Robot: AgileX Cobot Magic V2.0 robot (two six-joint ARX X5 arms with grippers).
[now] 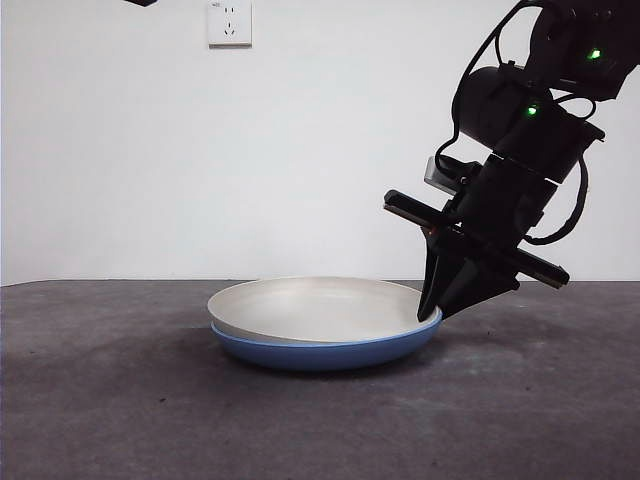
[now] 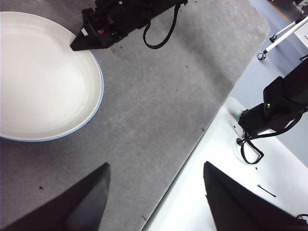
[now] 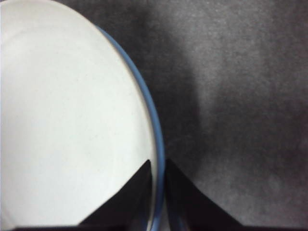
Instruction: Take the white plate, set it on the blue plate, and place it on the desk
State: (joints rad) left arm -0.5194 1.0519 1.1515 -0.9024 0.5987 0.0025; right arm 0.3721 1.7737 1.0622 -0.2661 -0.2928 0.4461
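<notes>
The white plate point(image 1: 310, 300) lies nested in the blue plate point(image 1: 320, 352) on the desk point(image 1: 100, 400), in the middle. My right gripper point(image 1: 430, 312) reaches down from the upper right to the plates' right rim. In the right wrist view its jaws point(image 3: 157, 163) stand close together across the rim: one over the white plate point(image 3: 62, 120), one outside, with the blue plate's edge point(image 3: 156, 130) running between them. My left gripper point(image 2: 156, 168) is open and empty, high above the desk's edge, away from the white plate point(image 2: 43, 82) and the right gripper point(image 2: 77, 45).
A wall socket point(image 1: 229, 22) is on the white wall behind. The left arm shows only as a black tip point(image 1: 140, 2) at the top. In the left wrist view the desk edge point(image 2: 202, 130) runs diagonally, with black equipment point(image 2: 274, 106) beyond it.
</notes>
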